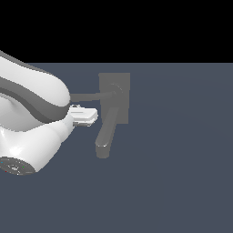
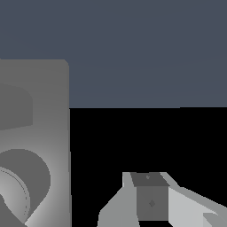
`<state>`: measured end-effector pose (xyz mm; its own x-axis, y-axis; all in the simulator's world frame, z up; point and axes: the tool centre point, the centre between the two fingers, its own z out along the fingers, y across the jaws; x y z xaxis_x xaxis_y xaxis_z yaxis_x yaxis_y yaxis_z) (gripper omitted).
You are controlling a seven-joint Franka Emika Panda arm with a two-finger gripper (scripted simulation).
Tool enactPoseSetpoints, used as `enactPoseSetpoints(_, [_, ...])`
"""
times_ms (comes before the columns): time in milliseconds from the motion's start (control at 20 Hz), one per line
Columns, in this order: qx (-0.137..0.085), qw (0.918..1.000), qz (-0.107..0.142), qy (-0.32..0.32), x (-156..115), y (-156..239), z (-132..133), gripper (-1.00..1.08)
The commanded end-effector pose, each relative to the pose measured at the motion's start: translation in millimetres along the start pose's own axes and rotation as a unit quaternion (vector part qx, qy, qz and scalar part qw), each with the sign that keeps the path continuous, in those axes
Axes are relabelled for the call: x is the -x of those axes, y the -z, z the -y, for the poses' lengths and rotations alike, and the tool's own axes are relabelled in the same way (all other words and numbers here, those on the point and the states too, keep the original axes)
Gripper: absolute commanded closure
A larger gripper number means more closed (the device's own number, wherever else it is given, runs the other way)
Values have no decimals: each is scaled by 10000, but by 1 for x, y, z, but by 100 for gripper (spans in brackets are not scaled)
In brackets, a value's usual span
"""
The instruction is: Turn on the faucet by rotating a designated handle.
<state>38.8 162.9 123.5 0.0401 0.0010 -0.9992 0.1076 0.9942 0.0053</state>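
Observation:
The dull grey faucet stands in the middle of the exterior view, with a flat back plate (image 1: 124, 81) and a thick spout (image 1: 107, 132) reaching down towards the viewer. The thin handle (image 1: 91, 96) runs from a round hub (image 1: 116, 89) towards the exterior view's left, where its end goes behind my arm. My gripper (image 1: 92, 116) sits just below the handle and beside the spout, apart from both as far as I can see. The wrist view shows the back plate (image 2: 48, 111), the hub (image 2: 26, 186) and my gripper (image 2: 150, 197). Its jaws are not clear.
My white arm (image 1: 32, 113) fills the exterior view's left side and hides the tip of the handle. The faucet stands on a flat blue-grey floor (image 1: 182, 159).

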Motion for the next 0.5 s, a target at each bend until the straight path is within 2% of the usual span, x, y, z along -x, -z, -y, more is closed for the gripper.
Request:
enactPoseSetpoints(0, [6,9999,-101,44,-9,2,2,108])
enactPoseSetpoints(450, [-111,9996,-200,139,-9,-5,17,108])
